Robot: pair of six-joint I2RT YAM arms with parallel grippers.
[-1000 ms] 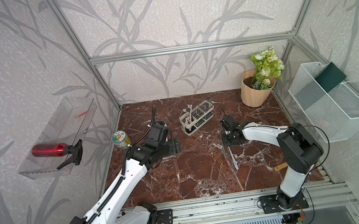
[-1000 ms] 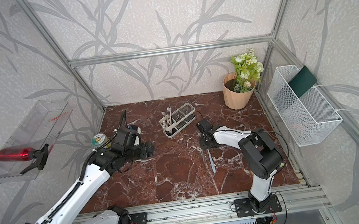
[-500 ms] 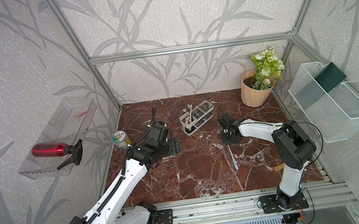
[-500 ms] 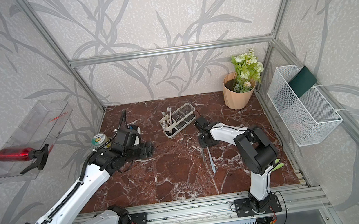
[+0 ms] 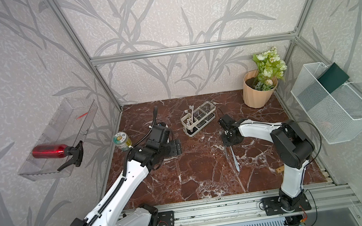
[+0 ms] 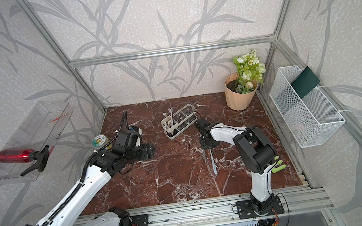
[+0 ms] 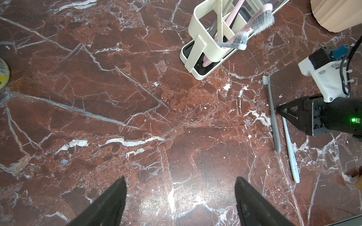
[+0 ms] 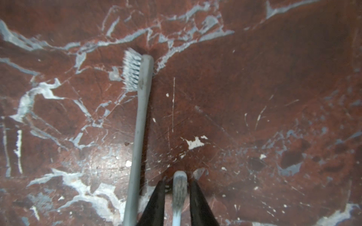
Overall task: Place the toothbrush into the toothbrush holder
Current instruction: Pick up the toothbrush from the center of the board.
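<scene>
Black right jaws astride toothbrush [image 8: 179,189] (low)

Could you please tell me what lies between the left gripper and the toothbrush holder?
Nothing: in the left wrist view, only bare marble tabletop separates the left gripper from the toothbrush holder.

Marble table [image 5: 196,182], dial read from the front rail.

Holder [image 5: 199,120] at 12 o'clock, with brushes [image 5: 191,114] upright in its 8 o'clock end.

Right gripper [image 5: 228,139] at the holder's 5 o'clock, low over the 12 o'clock ends of two brushes lying side by side. The grey toothbrush [image 5: 226,152] and blue toothbrush [image 5: 235,160] run toward 6 o'clock.

Left gripper [image 5: 177,147] at the holder's 7 o'clock, apart from it.

Pot [image 5: 257,101] at 1 o'clock. Can [image 5: 122,141] at 9 o'clock.
</scene>
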